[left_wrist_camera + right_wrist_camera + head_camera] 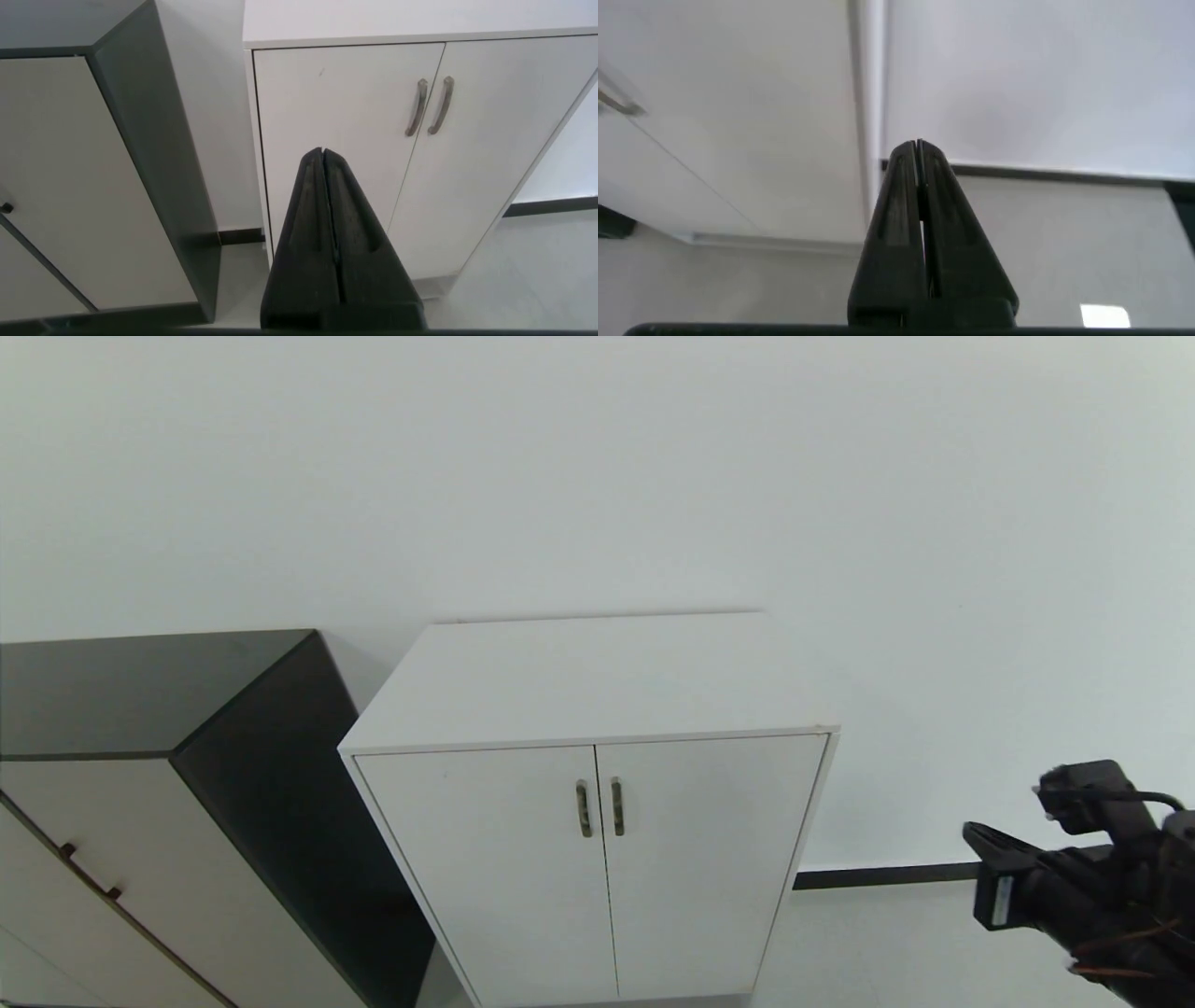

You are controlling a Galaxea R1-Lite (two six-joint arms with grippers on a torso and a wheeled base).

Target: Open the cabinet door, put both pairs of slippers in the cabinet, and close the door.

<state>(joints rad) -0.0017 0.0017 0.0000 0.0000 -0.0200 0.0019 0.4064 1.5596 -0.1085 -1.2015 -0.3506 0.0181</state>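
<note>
A white two-door cabinet [597, 859] stands against the wall, both doors shut, with two metal handles [598, 807] side by side at the centre seam. In the left wrist view my left gripper [323, 154] is shut, its fingers pressed together, some way in front of the cabinet's left door [346, 140]. My right gripper [920, 147] is shut too, out beside the cabinet's right side [738, 140] and holding nothing. In the head view the right arm [1083, 887] sits at the lower right, clear of the cabinet.
Another cabinet with a dark top and side [233, 756] and pale door fronts [93, 896] stands close on the left. A dark baseboard [887, 875] runs along the wall to the right. Pale floor [551, 261] lies in front of the cabinets.
</note>
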